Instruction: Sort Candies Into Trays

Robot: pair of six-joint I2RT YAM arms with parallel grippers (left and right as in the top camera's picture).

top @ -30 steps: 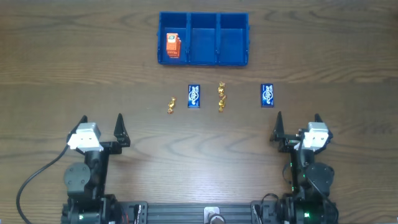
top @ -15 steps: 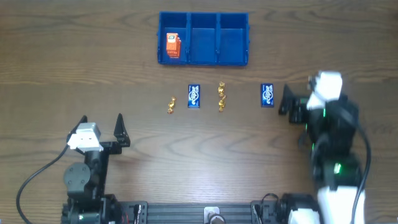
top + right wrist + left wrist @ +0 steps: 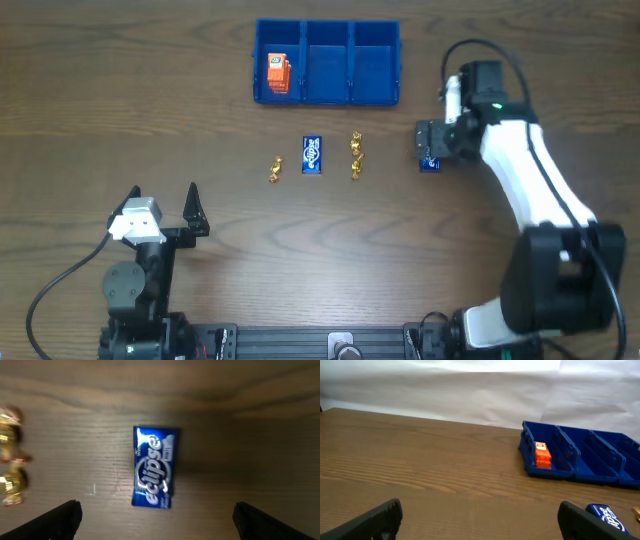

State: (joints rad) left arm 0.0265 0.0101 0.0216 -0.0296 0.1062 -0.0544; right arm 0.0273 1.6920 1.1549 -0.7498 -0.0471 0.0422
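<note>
The blue mint pack (image 3: 153, 467) lies flat on the table directly under the right gripper (image 3: 156, 509), centred in the gap between its two fingers. The pack's long axis runs crosswise to the line between them, so closing would pinch it across its narrow width. The fingers are spread wide, well clear of both long edges, and hold nothing. The right arm is stretched out from its base with the wrist turned down over the pack, so I judge that a straight drop is all the grasp needs. Gold-wrapped candies (image 3: 10, 455) sit off to one side of this gripper, beyond its finger. The blue tray (image 3: 327, 22) lies farther out and across from it. The left gripper (image 3: 165, 195) is well apart from the pack, near its own base, open and empty.
</note>
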